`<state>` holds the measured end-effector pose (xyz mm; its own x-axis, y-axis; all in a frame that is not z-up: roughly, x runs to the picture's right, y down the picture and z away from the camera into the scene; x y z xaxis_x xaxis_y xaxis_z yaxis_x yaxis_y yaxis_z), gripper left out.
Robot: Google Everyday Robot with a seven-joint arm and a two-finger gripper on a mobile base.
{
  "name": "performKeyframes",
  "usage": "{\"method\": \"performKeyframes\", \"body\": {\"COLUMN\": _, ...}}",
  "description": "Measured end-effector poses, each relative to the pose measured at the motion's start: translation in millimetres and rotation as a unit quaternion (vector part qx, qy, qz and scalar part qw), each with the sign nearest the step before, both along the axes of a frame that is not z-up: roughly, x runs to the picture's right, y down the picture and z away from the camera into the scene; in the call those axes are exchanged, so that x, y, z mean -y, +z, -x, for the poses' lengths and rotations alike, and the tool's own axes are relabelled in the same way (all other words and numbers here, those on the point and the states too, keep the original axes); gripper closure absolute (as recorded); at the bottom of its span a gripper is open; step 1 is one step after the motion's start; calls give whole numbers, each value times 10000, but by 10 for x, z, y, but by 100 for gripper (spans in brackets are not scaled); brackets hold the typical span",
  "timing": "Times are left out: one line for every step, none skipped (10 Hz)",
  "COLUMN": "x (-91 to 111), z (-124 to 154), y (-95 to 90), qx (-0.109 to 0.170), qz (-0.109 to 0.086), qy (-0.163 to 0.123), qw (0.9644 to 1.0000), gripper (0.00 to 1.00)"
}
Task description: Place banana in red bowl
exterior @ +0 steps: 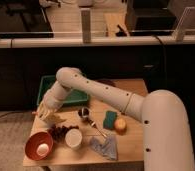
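I'm watching the arm (102, 93) stretching from the right across the counter (127, 148), bending above the green tray (55, 93) and pointing down toward the counter's left edge. The hand (46, 113) is hanging there, right at the banana (55, 119), which is by that left edge and showing only as a pale yellow shape partly under the hand. I cannot tell whether the hand is spread, pressed together or pinching the fruit.

The red bowl (33, 141) is sitting at the front left corner, near the banana but apart from it, and it is holding a pale round thing (43, 148). A white cup (73, 138) is standing just beside the bowl on its right, with dark grapes (60, 131) lying between that cup and a blue one. Further right, a metal cup (84, 113), a green sponge (109, 120), an orange fruit (121, 125) and a grey cloth (105, 148) are resting on the counter.
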<state>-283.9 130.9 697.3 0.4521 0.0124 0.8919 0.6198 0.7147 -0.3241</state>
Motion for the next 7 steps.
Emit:
{"method": "performKeyframes", "body": {"x": -63, "z": 87, "y": -52, "qx": 45, "qz": 152, "qy": 102, "qw": 9998, "gripper": 100}}
{"method": "performKeyframes", "body": {"x": -122, "z": 243, "y": -169, "qx": 157, "qz": 281, "qy": 194, "qw": 9993, "gripper": 100}}
{"method": "performKeyframes", "body": {"x": -159, "z": 393, "y": -318, "qx": 301, "qz": 349, "qy": 190, "qw": 9988, "gripper": 100}}
{"method": "performKeyframes", "body": {"x": -171, "z": 440, "y": -408, "qx": 386, "qz": 381, "qy": 183, "qw": 9984, "gripper": 100}}
{"method": "performKeyframes", "body": {"x": -202, "z": 466, "y": -522, "qx": 505, "qz": 405, "qy": 154, "qw": 9978, "gripper": 100}}
{"method": "performKeyframes", "body": {"x": -266, "z": 450, "y": -635, "qx": 634, "qz": 428, "qy": 129, "qw": 9970, "gripper": 100}}
{"method": "performKeyframes", "body": {"x": -340, "z": 392, "y": -736, "qx": 747, "qz": 448, "qy": 120, "qw": 9961, "gripper": 100}}
